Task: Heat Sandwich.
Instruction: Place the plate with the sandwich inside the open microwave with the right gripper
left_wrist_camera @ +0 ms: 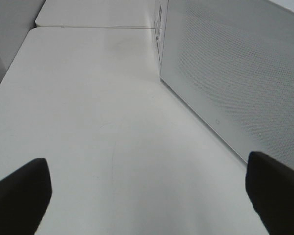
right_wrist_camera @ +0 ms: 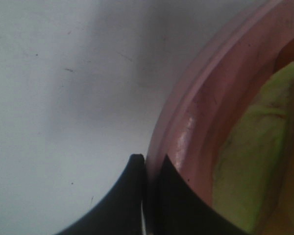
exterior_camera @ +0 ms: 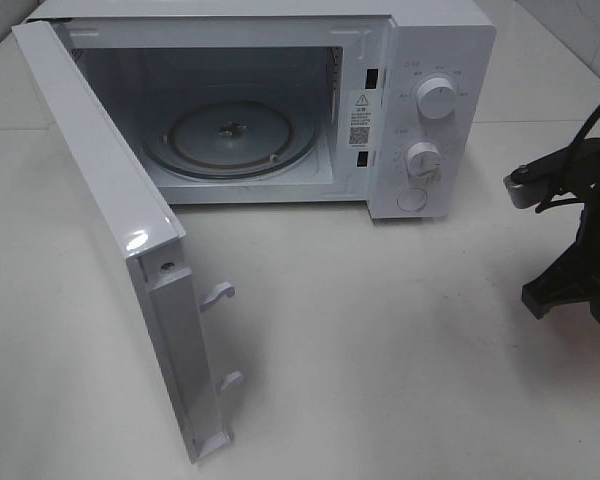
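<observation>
Exterior high: microwave far centre, door swung open toward near left, glass turntable inside. Right arm at right edge over table.

Left wrist: left gripper spread wide, grasping nothing, low over table. Door's perforated panel stands just beside it.

Right wrist: right gripper pinched on plate rim. Sandwich lies on plate, near the grip.

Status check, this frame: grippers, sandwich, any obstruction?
Left gripper open, empty. Right gripper shut on pink plate rim; sandwich on it. Microwave door open, turntable bare.
</observation>
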